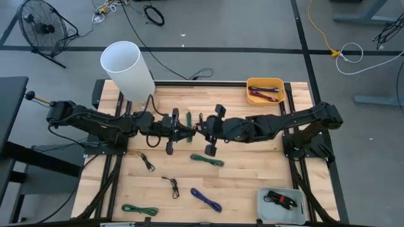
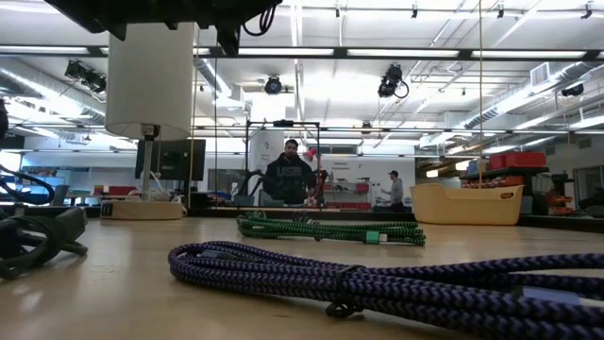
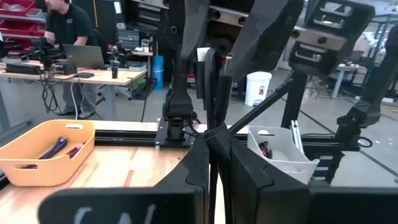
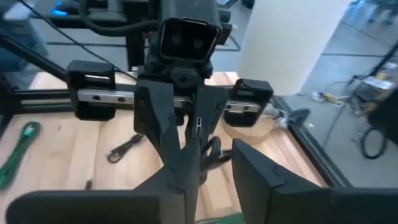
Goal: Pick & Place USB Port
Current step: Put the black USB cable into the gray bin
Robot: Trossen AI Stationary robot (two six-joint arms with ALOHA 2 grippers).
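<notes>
Purple cable (image 2: 396,288) nearest low camera, on wood table (image 1: 252,170). Left gripper (image 1: 191,131) and right gripper (image 1: 203,128) meet mid-table, left pinching black cable (image 3: 214,134), right still part open around it. Yellow bin (image 1: 265,91) at far right corner; white cylinder (image 1: 126,69) far left. Person (image 2: 290,177) standing in room behind.

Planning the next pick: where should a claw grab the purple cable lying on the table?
Probably its tied middle, from straight above, closing across the bundle: the purple cable lies flat in a long, narrow coil, so the middle looks slim and balanced.
</notes>
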